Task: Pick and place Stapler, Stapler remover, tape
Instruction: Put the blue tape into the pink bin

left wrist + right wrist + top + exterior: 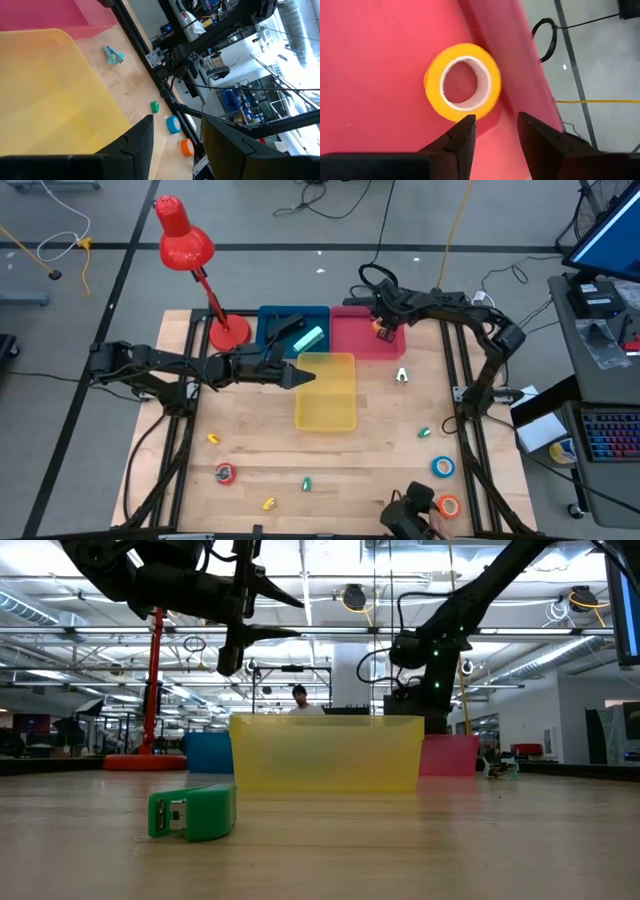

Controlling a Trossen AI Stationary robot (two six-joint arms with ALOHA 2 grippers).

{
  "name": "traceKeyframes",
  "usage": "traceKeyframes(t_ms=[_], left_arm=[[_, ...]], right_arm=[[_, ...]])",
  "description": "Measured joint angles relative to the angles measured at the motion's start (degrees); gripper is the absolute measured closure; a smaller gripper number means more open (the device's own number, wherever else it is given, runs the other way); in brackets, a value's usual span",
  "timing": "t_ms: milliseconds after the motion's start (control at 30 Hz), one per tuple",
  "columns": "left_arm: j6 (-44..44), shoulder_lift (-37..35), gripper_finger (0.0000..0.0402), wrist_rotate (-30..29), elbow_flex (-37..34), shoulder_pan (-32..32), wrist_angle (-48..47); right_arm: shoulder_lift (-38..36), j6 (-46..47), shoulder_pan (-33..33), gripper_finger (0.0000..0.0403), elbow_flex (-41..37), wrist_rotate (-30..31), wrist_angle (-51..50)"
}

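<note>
My right gripper [495, 127] is open over the pink bin [352, 345]. A yellow tape roll [462, 82] lies flat on the bin's floor just past the fingertips, close to the bin wall, and I see no touch. My left gripper [175, 137] is open and empty, level above the yellow bin [325, 405] at its far-left corner [300, 375]. A black stapler [308, 338] lies in the blue bin [275, 315]. The staple remover [401, 375] sits on the table right of the yellow bin. Blue tape [443, 467], orange tape [448, 505] and red tape [225, 472] lie near the table's near edge.
A red desk lamp [185, 245] stands with its base [230, 332] left of the blue bin. Small green pieces [424, 433] [307, 482] and yellow pieces [213, 438] [268, 503] dot the near half. A black object [408, 510] sits at the near edge beside the orange tape.
</note>
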Motion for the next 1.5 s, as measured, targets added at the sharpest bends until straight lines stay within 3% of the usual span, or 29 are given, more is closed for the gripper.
traceKeyframes(t_ms=[167, 333, 567, 833, 1133, 1500], left_arm=[[0.9, 0.0, 0.0236, 0.0, 0.0, -0.2, 0.0], [2.5, 0.0, 0.0236, 1.1, 0.0, -0.2, 0.0], [9.2, 0.0, 0.0236, 2.8, 0.0, -0.2, 0.0], [17.8, 0.0, 0.0236, 6.1, 0.0, -0.7, -0.3], [24.2, 0.0, 0.0236, 6.1, 0.0, -3.0, -2.8], [26.6, 0.0, 0.0236, 6.0, 0.0, -3.0, -4.0]], right_arm=[[-5.1, 1.8, 0.9, 0.0261, 0.0, 0.0, -4.8], [-13.6, 11.4, 4.9, 0.0261, 0.0, -1.0, -13.8], [-27.3, 30.8, 14.9, 0.0265, 0.0, -19.0, -25.3], [-38.6, 42.0, 33.1, 0.0273, 0.0, -24.4, -34.0], [-41.7, 65.9, 52.6, 0.0273, 0.0, -24.6, -44.5], [-40.1, 100.4, 66.2, 0.0273, -0.1, -27.5, -54.4]])
